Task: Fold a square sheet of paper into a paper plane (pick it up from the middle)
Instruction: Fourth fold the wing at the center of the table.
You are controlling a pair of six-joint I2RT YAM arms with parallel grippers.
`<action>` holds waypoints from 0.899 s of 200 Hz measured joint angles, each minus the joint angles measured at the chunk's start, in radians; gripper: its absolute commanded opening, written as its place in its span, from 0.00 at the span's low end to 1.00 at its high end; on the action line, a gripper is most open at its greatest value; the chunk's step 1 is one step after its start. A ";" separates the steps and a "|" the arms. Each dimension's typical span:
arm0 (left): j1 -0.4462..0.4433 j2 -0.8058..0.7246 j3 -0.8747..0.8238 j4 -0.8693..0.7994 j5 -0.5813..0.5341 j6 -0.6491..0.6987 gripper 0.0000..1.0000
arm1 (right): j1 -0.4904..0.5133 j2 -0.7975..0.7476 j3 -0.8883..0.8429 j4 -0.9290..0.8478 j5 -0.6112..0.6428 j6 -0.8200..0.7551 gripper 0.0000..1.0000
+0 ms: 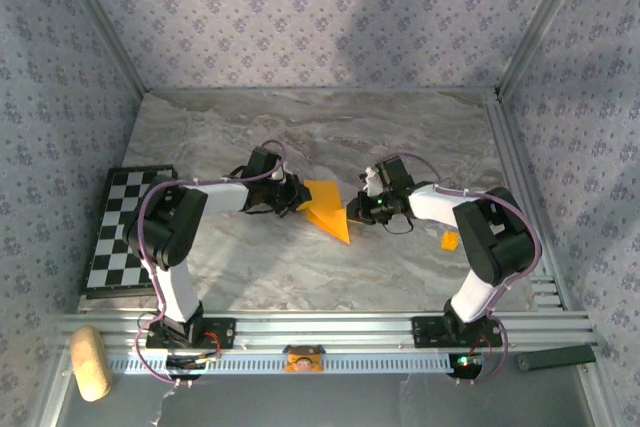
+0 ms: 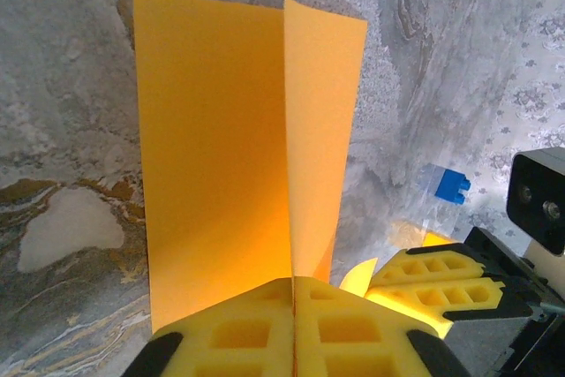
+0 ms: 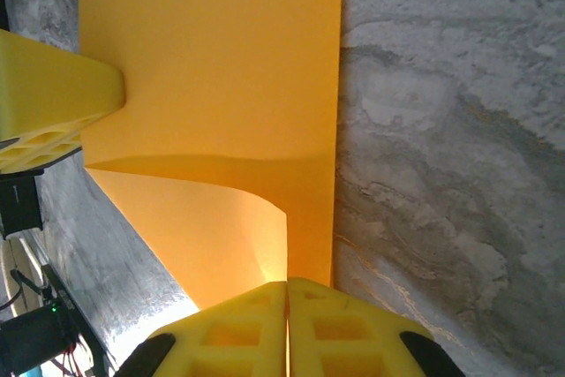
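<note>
Sheet, orange-yellow, partly folded, sat at middle of table, between arms. Left gripper pinched one edge beside crease, pads pressed together; right gripper pinched opposite edge likewise. Probable reason: opposed pinches kept flaps aligned for next fold. Chequered board lay well apart.

The top camera looks down from behind the arms across the whole table. The wrist cameras sit close behind the left claw and right claw, facing one shared orange paper.

Smooth matt square sheet of paper, marbled stone-look table, ribbed metal rail
</note>
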 measured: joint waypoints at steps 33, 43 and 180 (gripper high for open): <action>0.000 0.000 -0.011 0.020 -0.011 -0.018 0.01 | 0.000 -0.025 -0.007 -0.028 0.043 0.000 0.24; 0.000 -0.001 -0.024 0.032 -0.024 -0.031 0.01 | 0.000 -0.046 -0.013 -0.037 0.065 -0.001 0.27; -0.029 -0.106 -0.132 0.094 -0.169 -0.134 0.01 | 0.033 -0.258 -0.103 -0.023 0.303 -0.002 0.36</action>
